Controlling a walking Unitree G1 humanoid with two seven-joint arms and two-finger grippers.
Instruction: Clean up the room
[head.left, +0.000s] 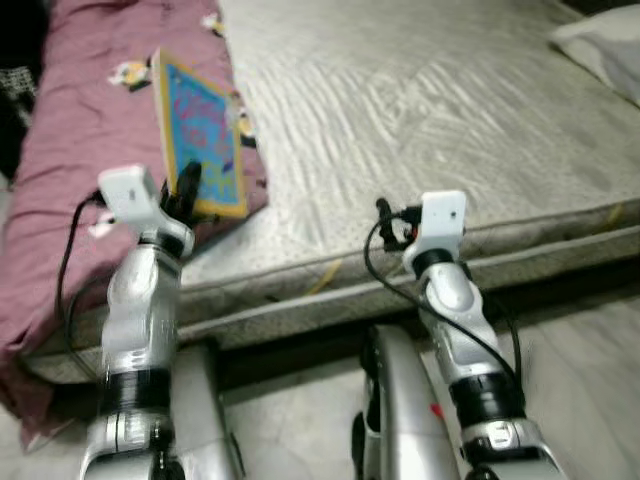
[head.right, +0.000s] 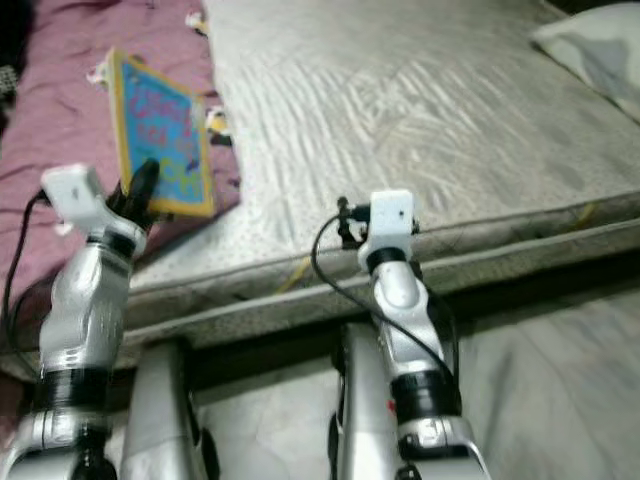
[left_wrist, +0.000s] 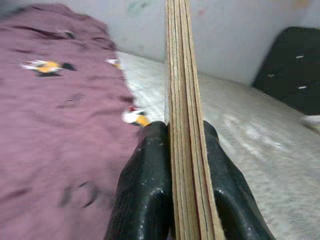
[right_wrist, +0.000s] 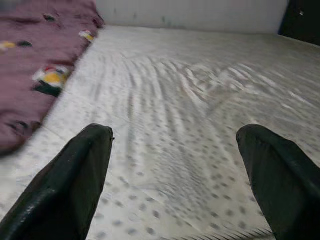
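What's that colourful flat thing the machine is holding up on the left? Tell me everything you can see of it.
It is a thin book with a bright blue cover, a yellow border and pink or red lettering too blurred to read. Seen edge-on from the wrist, its edge looks like a stack of tan layers, maybe board pages. The left tool is shut on its lower edge, one black finger pressed to each face. It is held up, tilted, above the maroon blanket by the grey mattress.
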